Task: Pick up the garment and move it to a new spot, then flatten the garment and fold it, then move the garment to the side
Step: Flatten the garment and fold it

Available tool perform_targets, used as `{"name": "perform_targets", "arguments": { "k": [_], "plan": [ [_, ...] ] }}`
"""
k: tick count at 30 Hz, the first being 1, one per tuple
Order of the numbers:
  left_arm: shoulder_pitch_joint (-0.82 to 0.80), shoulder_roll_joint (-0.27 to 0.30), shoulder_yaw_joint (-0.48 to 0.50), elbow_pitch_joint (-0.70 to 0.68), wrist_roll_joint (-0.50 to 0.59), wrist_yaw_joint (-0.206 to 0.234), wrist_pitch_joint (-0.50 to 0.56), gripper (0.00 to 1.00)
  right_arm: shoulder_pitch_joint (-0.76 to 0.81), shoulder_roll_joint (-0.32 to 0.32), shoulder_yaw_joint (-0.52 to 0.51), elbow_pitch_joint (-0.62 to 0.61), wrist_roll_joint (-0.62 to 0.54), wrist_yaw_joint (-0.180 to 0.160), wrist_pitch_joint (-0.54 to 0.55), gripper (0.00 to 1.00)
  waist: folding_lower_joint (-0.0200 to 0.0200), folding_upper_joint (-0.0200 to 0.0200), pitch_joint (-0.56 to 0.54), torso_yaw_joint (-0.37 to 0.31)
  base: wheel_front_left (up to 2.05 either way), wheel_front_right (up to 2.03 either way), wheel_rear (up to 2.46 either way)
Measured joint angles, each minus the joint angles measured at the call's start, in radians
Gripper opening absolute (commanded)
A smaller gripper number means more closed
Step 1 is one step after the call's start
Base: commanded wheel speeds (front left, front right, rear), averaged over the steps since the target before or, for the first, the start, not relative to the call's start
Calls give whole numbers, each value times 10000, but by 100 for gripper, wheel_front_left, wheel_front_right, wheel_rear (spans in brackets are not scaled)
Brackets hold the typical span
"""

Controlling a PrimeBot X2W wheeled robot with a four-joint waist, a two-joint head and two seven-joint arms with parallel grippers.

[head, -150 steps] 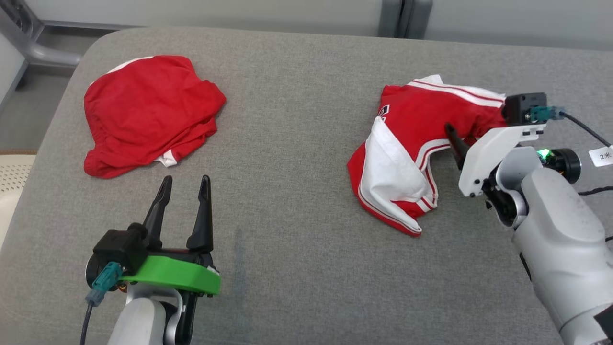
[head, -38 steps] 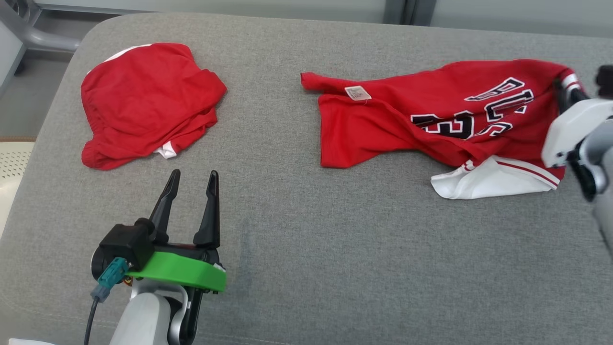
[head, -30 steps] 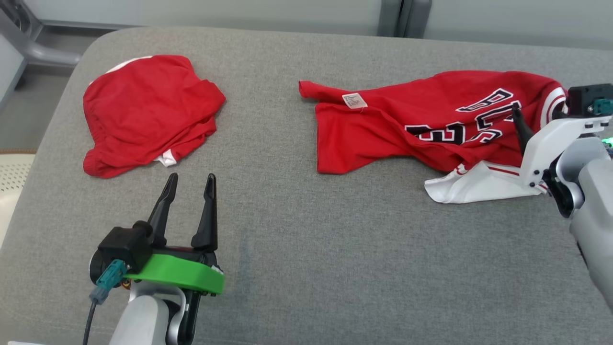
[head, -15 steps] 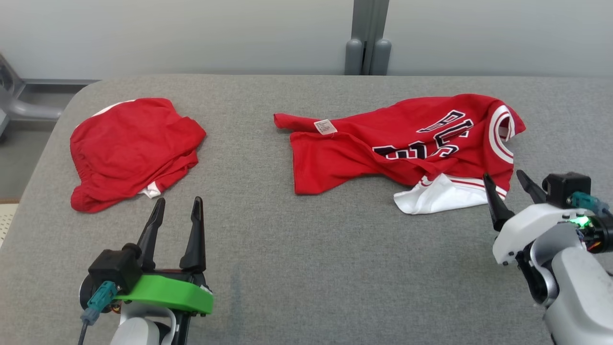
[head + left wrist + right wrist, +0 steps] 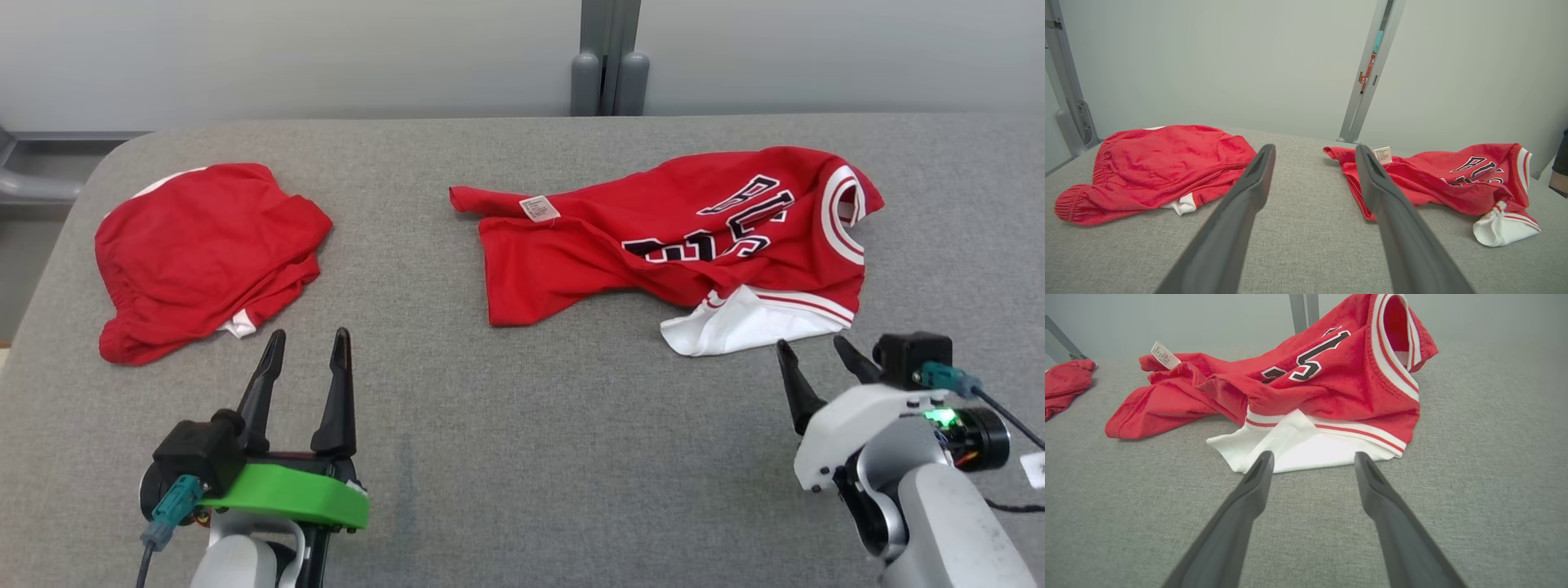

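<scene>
We see a grey fabric-covered table [image 5: 506, 457], its corner rounded at 10 o'clock. Pale grey wall [image 5: 286, 57] behind at 12 o'clock, w/ a grey vertical post [image 5: 608, 49] approx. centre. Grey metal frame [image 5: 28, 184] at 9 o'clock. Light even, soft.

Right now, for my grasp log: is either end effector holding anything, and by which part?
Nothing is held. The left end effector is open and touches no cloth; the right end effector is open, just short of the jersey.
</scene>
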Motion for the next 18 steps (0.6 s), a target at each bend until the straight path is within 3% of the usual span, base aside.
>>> {"name": "perform_targets", "arguments": {
  "k": [9, 18],
  "plan": [
    [-424, -29, -182, -38, -13, -2, 0, 100, -2162, 245, -140, 1894, -477, 0, 1461, 100, 0, 0, 587, 350, 0, 0, 0],
    [-642, -36, -270, -13, -27, -2, 0, 100, -3568, 424, -683, 3745, -1423, 0, 1584, 100, 0, 0, 1070, 903, 0, 0, 0]
  ]
}}
